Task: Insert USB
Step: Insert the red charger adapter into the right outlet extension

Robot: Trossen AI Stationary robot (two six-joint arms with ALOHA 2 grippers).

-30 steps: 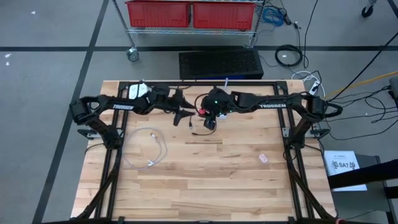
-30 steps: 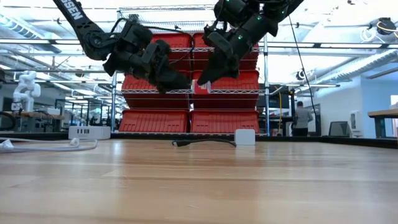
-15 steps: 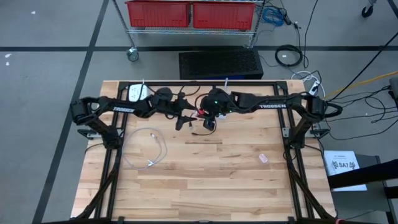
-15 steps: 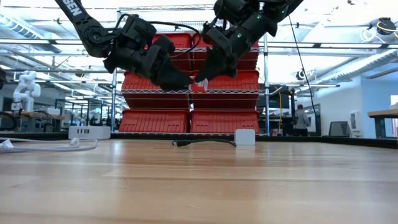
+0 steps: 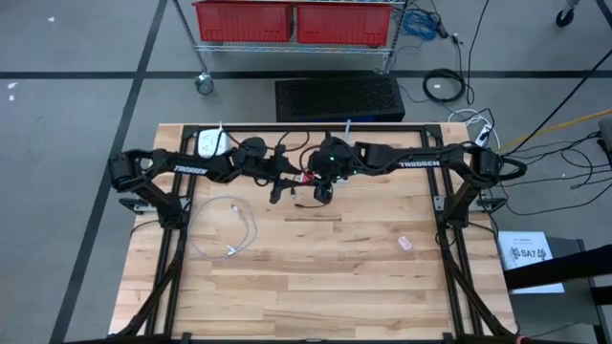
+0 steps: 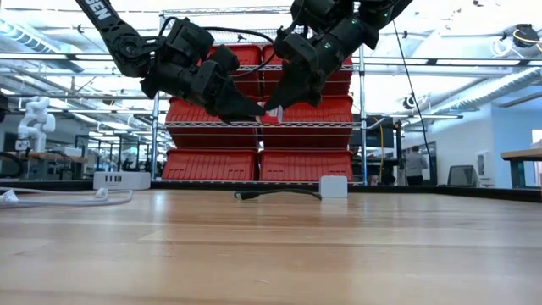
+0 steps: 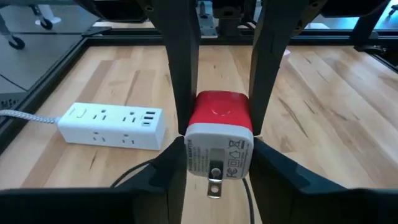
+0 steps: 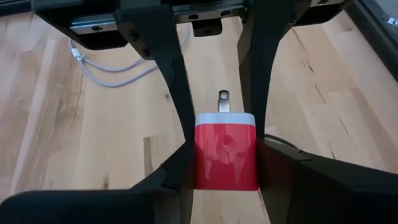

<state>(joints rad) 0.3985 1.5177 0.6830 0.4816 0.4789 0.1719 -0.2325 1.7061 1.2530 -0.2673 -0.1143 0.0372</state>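
Both arms read TROSSEN; the left end effector (image 7: 217,155) and right end effector (image 8: 225,146) both clamp the red-and-white charger (image 7: 219,146).

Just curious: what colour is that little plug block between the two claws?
The charger is red with a white pronged end, clearest in the left wrist view.

White capitals reading TROSSEN ran along the left arm (image 5: 186,167) and again along the right arm (image 5: 418,163) in the high view. A white sheet of paper (image 5: 529,254) on the floor beside the worktop carried a dark mark that looked like "SA7" — too small to be sure. The white end of the charger (image 7: 219,152) bore fine grey print and symbols — none of it readable.
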